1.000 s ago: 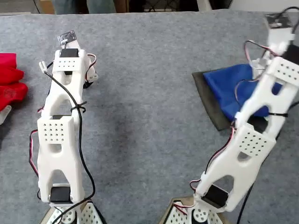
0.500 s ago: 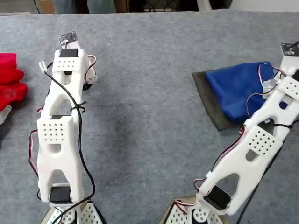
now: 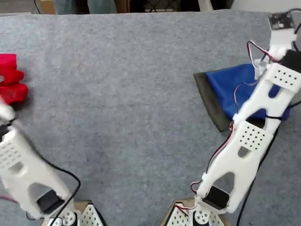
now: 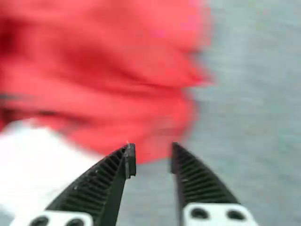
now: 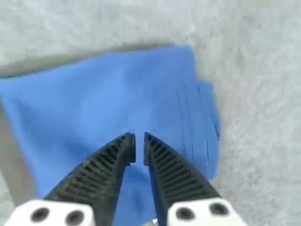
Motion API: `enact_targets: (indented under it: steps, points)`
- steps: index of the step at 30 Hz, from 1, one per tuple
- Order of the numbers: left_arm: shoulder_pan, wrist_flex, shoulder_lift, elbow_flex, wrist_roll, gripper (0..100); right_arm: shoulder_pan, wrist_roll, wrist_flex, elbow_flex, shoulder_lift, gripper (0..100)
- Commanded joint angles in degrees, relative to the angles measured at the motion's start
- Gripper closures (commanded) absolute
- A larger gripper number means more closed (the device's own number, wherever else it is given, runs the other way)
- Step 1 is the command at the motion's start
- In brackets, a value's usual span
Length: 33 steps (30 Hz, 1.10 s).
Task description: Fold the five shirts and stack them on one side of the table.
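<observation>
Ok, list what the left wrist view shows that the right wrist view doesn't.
Left wrist view: a red shirt next to something white, beyond the open left tool. Right wrist view: a blue shirt beneath the right tool. Both: the grey table cover.

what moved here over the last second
The left arm swung from straight ahead out to the left edge; its gripper now hangs over the red shirt and holds nothing. The right arm dipped toward the right edge, then came back over the blue shirt. The blue shirt, the dark shirt under it and the red shirt stayed put.
</observation>
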Motion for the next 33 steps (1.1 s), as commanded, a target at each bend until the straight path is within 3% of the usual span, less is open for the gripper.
enact_targets:
  steps: [1,7,11,14,19,27,33]
  points:
    - [-10.68,-3.25,-0.88,-3.03,-4.75,79,-3.78,-0.62,0.35,-3.47,-6.81,95.2]
    - [-18.42,-19.69,3.34,-2.51,-3.87,79,-10.46,-0.7,0.44,-2.86,-7.96,95.2]
    - [-16.66,-29.27,10.9,1.19,-3.87,79,-13.36,-4.75,0.44,-2.68,-7.87,95.2]
    - [-14.99,-31.3,15.74,1.19,-3.96,81,-15.03,-5.89,0.44,-2.68,-7.78,95.2]
    - [-13.93,-28.48,16.09,-6.2,-3.87,98,-15.47,-5.8,0.53,-2.77,-7.96,95.2]
    - [-7.87,-10.9,15.91,-29.32,-3.87,97,-15.21,-5.8,0.79,-3.3,-8.22,95.2]
    - [0.92,-1.49,8.18,-29.05,-3.87,97,-15.21,-5.8,0.79,-3.3,-8.22,95.2]
